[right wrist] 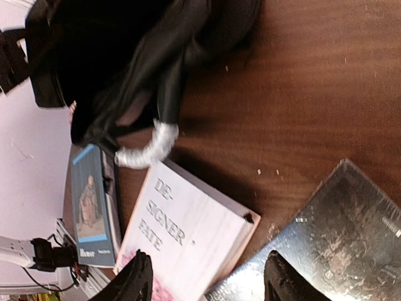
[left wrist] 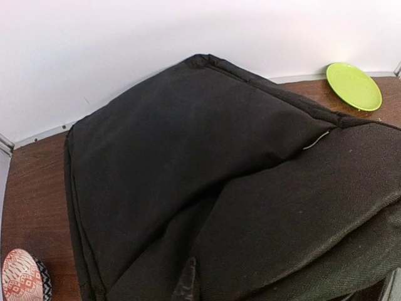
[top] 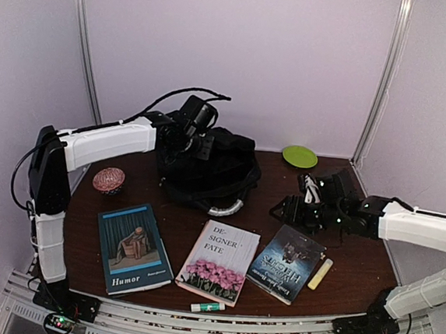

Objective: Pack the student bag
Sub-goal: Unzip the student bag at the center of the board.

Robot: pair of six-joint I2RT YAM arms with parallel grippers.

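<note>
Near edge: one marker [top: 207,307], three books [top: 134,249] in a row, one yellow stick [top: 320,273]; right tool [top: 288,212] spread, above the two right books. Further back: one patterned bowl [top: 108,180] at left, one bag [top: 215,170] at back centre of the surface [top: 356,257], bunched, grey handle [top: 227,209] facing near, long axis roughly near-far. Left tool [top: 179,146] pressed together at the bag's far-left top, can't tell if it pinches fabric; one green plate [top: 299,156] farthest.

Student bag [top: 207,169] lies left of the right gripper [right wrist: 210,285], behind the books. "Designer Fate" book [top: 219,260] and neighbouring book [top: 286,262] lie side by side just before the gripper. "Humor" book [top: 134,247] lies farther left, plate [top: 300,156] behind.
</note>
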